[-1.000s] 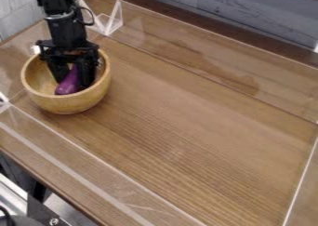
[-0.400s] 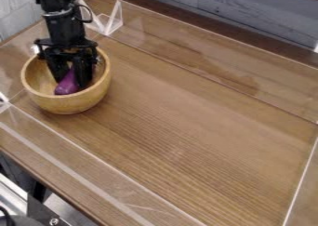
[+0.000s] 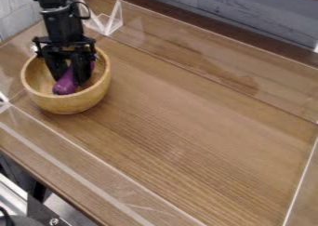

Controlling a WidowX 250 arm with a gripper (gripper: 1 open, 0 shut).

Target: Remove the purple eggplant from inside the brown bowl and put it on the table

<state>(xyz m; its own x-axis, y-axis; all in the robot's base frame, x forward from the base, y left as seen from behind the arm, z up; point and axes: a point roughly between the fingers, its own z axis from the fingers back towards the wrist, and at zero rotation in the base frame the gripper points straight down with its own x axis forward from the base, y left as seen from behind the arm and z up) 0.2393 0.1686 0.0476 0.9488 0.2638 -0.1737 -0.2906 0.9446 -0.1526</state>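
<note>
Upper left of frame: black gripper [image 3: 67, 70] reached down into round light-brown wooden bowl [image 3: 37, 92] on wood-grain table [image 3: 199, 127], its fingers closed around small glossy purple eggplant [image 3: 65, 81] inside.

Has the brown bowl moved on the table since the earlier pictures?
No. The brown bowl sits at the same spot near the table's far-left corner, the tool inside it.

hand [image 3: 69, 70] in brown bowl [image 3: 50, 101], around purple eggplant [image 3: 66, 82]
</note>
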